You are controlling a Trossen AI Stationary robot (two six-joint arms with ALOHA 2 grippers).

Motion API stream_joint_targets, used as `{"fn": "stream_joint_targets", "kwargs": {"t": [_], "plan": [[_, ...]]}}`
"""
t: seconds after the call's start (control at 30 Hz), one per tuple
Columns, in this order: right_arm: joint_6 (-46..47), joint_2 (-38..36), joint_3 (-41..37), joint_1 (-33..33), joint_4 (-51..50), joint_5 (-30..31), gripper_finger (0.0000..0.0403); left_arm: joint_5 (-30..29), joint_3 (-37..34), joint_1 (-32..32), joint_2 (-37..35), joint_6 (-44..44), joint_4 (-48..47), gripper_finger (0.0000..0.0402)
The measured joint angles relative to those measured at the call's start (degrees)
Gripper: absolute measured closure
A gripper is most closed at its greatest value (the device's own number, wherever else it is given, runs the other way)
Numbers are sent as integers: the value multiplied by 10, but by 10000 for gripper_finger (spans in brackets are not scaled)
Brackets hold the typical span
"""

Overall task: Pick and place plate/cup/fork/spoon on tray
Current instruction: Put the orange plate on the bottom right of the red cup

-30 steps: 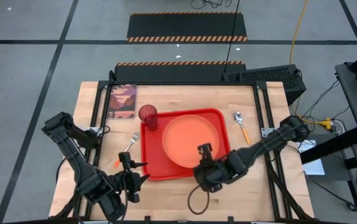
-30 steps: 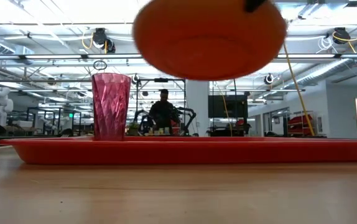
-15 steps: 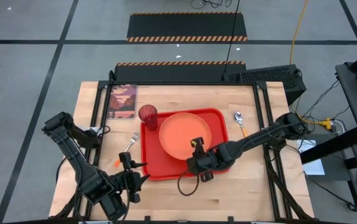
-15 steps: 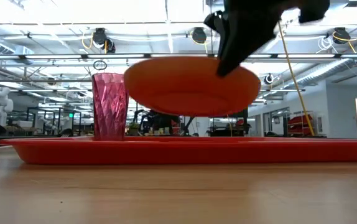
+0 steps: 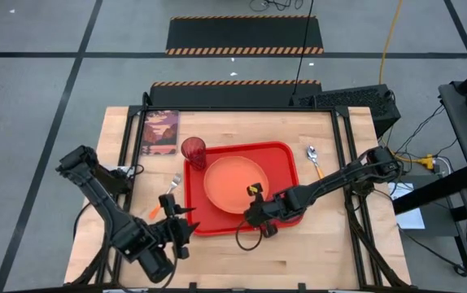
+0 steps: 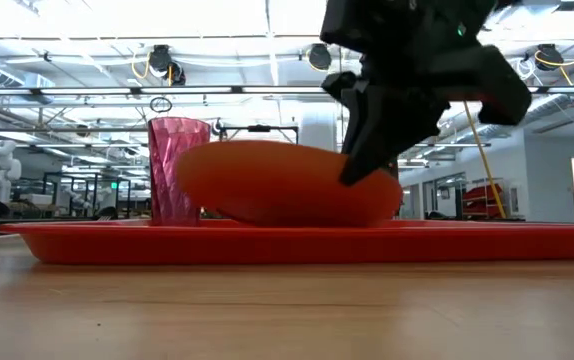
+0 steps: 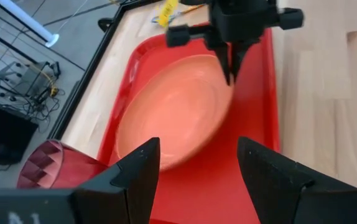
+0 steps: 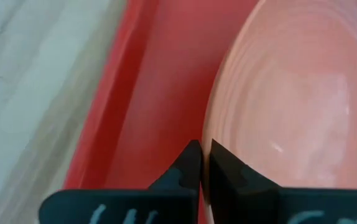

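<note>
A: The right claw [image 5: 255,194] is clenched on the near rim of the plate [image 5: 235,183], and the plate sits tilted over the tray [image 5: 286,155]. In the low view its far edge looks down on the tray floor while the gripped side rides higher.

B: So it isn't flat. What does that risk?

A: If the right claw lets go from that height, the raised side could drop and the plate could skid or bounce toward the cup [image 5: 193,151], which stands just beside it in the tray's far left corner. A knock there might tip the cup.

B: And the left claw [image 5: 178,229]?

A: It is released, jaws apart, holding nothing, and hangs over the desk [image 5: 331,252] near the tray's near left corner. It points across the tray at the plate; any forward move while the right arm works there could bring the two together.

B: The cutlery?

A: The fork [image 5: 171,186] lies on the desk left of the tray, the spoon [image 5: 315,160] on the desk to its right. Both are thin and flat, so pinches may slip.
</note>
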Motion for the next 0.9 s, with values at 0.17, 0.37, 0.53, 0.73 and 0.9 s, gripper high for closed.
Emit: {"fn": "stream_joint_targets", "kwargs": {"t": [0.17,0.37,0.53,0.73,0.9], "plan": [[-9,0,-27,-5,39,-6,403,0,0,13,0,0,-1,186],[-17,0,-37,-5,41,-7,400,0,0,19,0,0,0,186],[-16,0,-38,-5,41,-8,383,0,0,19,0,0,0,186],[-10,0,-38,-4,41,-8,361,2,0,19,0,-7,1,186],[-10,0,-38,-3,44,-8,346,3,0,19,0,-8,1,186]]}}
